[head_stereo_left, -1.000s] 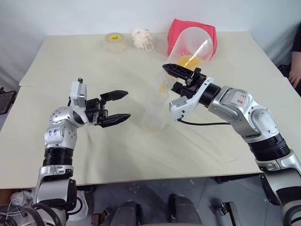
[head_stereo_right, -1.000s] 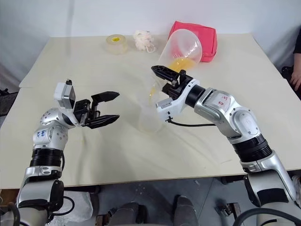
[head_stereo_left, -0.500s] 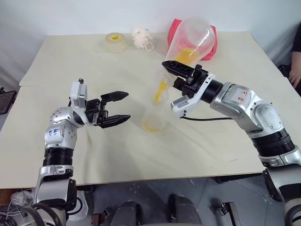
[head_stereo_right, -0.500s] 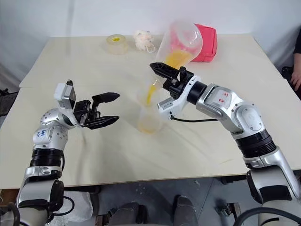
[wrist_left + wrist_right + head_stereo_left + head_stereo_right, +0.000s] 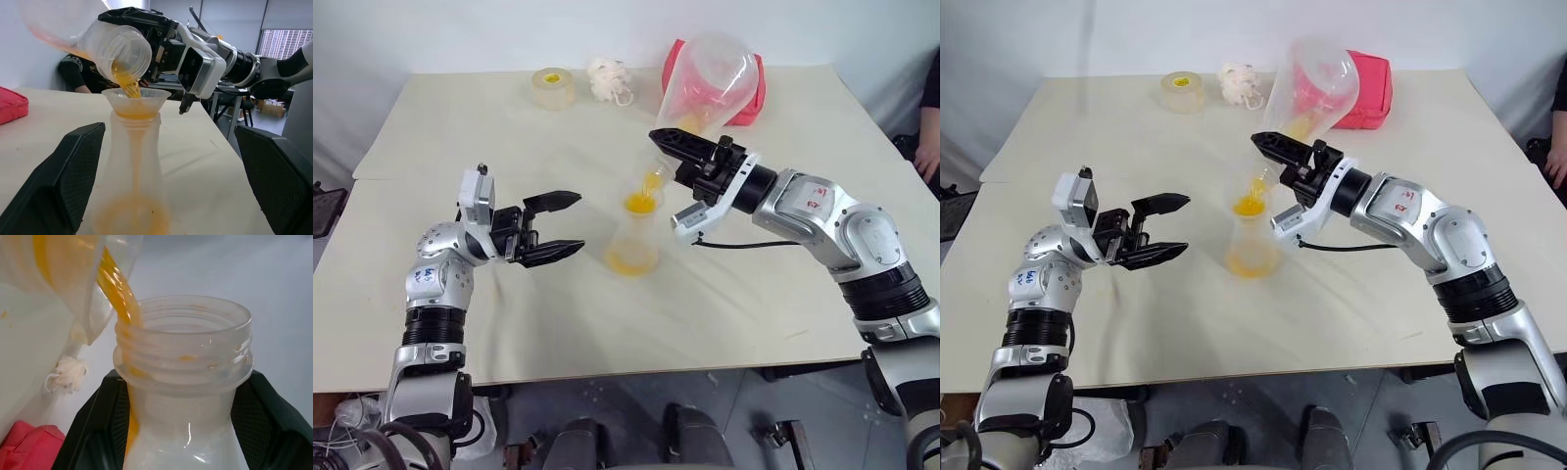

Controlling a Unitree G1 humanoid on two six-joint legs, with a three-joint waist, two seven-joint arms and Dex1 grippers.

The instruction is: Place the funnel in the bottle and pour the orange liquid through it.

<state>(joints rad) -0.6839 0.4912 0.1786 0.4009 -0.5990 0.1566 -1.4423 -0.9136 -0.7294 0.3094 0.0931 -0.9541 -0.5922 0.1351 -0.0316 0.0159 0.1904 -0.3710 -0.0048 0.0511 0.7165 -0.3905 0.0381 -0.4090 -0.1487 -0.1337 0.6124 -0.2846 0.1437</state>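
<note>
Mid-table: bottle (image 5: pixel 632 238) upright, funnel (image 5: pixel 135 99) seated in neck. Right gripper (image 5: pixel 677 149) clamped on tilted flask (image 5: pixel 710 78), orange liquid (image 5: pixel 128 83) streaming through funnel, pooling at bottle base. Left gripper (image 5: pixel 552 226) spread, empty, beside bottle. Funnel step done; pour underway, little left.

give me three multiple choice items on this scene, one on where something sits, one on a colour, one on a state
1. Where is the funnel?
A. lying on the table
B. seated in the mouth of the bottle
C. held by the left gripper

2. What colour is the pouch at the far edge of the table?
A. red
B. blue
C. green

3. What state is the flask in the right gripper in?
A. upright and capped
B. lying flat
C. tipped, pouring

Key:
1 B, the left wrist view shows the funnel in the bottle's neck.
2 A, it is red.
3 C, orange liquid streams from its mouth into the funnel.
</note>
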